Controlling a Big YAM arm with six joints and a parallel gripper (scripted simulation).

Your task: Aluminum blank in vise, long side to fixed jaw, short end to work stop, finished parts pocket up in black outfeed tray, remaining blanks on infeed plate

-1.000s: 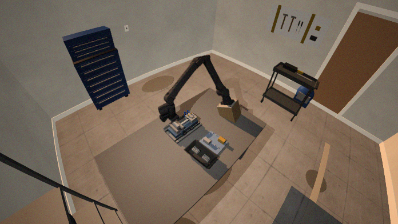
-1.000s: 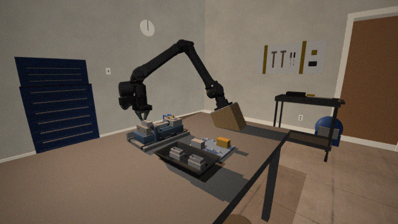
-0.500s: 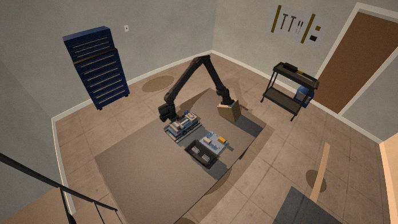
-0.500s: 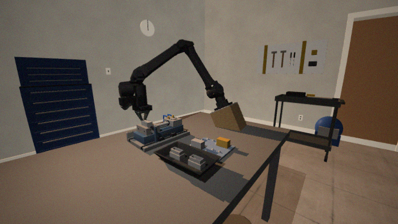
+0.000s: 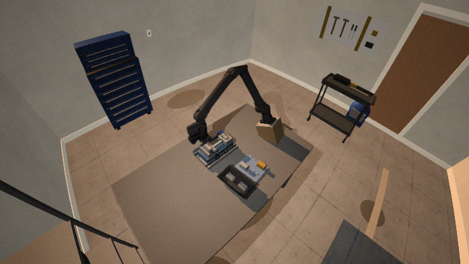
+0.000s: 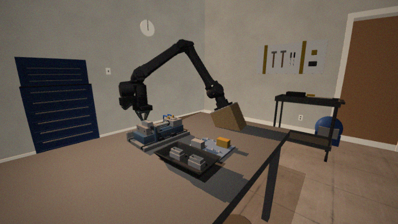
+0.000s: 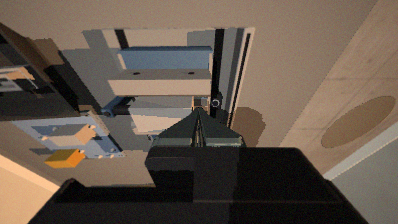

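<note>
A gray blank lies flat in the blue vise. Beside the vise, the pinned plate carries a gray blank and a brass blank. Two pocketed parts lie pocket-up in the black tray.

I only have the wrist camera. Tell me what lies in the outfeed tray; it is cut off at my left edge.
Observer: Two finished parts lie flat in the black tray, pockets up.
Operator: Give me the gripper's height over the vise.
Observer: The gripper, shut and empty, hangs just above the near end block of the vise. I cannot tell whether they touch.
Operator: Say which end carries the hoses.
Observer: The far end block, on the side toward the arm's base, has the blue and orange fittings on top.
</note>
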